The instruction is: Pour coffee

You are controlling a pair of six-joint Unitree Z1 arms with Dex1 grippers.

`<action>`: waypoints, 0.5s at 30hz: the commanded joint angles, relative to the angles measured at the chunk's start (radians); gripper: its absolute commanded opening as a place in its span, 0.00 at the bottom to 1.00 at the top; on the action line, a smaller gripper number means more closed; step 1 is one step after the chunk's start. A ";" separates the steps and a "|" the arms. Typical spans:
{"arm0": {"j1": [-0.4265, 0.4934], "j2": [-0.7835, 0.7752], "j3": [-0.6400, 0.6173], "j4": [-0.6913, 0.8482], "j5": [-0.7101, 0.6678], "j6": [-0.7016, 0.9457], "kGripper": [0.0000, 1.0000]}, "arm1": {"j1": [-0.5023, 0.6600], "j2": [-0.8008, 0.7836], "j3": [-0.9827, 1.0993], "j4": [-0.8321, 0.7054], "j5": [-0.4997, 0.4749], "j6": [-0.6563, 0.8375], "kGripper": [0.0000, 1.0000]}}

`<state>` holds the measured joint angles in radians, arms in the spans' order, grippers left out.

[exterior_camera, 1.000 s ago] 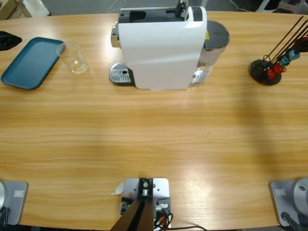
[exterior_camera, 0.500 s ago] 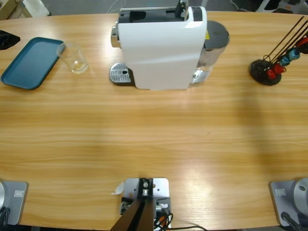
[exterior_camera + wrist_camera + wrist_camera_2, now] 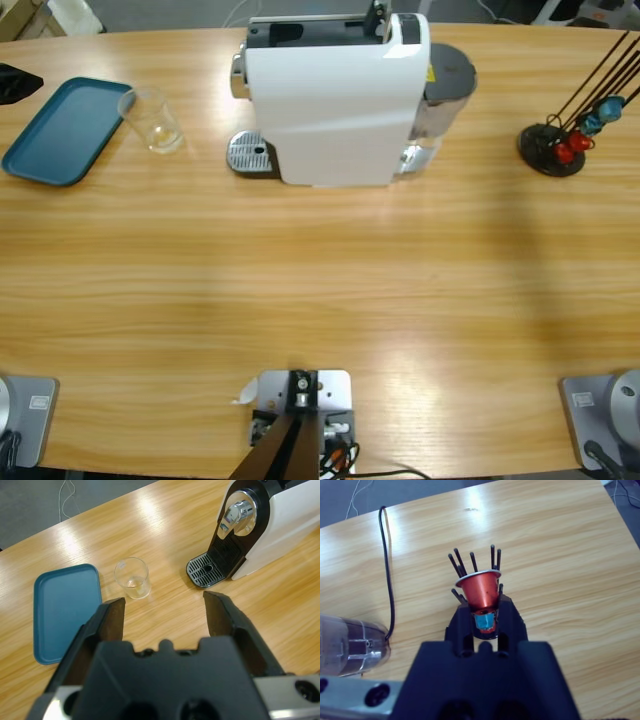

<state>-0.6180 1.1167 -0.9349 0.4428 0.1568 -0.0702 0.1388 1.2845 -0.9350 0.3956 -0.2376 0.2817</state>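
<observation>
A: Starting at the left of the table (image 3: 320,300), what do you see?

B: A teal tray (image 3: 62,130) lies near the left end. Just beside its right edge stands a clear glass (image 3: 152,121), upright, on the bare wood and not on the tray.

A: Any coffee in it?

B: In the left wrist view there is a faint brownish trace at the bottom of the glass, but no coffee, only the wood of the table seen through the base.

A: And the left tool?

B: The left tool (image 3: 167,611) hangs above the table with its jaws spread wide and nothing between them; the glass shows in the gap, well apart from the tips.

A: Further right?

B: The white coffee machine (image 3: 335,95) stands at the far middle, its spout over a metal drip grate (image 3: 249,153) that faces the glass. A dark water tank (image 3: 447,85) sits at its right side.

A: And at the right end?

B: A black capsule stand (image 3: 552,148) with thin rods, carrying red and blue capsules. The right tool (image 3: 484,616) is closed around a red capsule (image 3: 481,588), directly over the stand's rods, with a blue capsule (image 3: 483,622) showing just below it between the jaws.
</observation>
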 commanded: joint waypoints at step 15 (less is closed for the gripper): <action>0.006 0.038 0.027 -0.021 -0.081 0.010 0.66 | 0.642 -0.095 -0.450 0.415 0.060 -0.453 0.00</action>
<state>-0.6180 1.1192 -0.9349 0.4369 0.1180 -0.0702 0.4401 1.2094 -1.2629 0.6906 -0.2363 -0.0122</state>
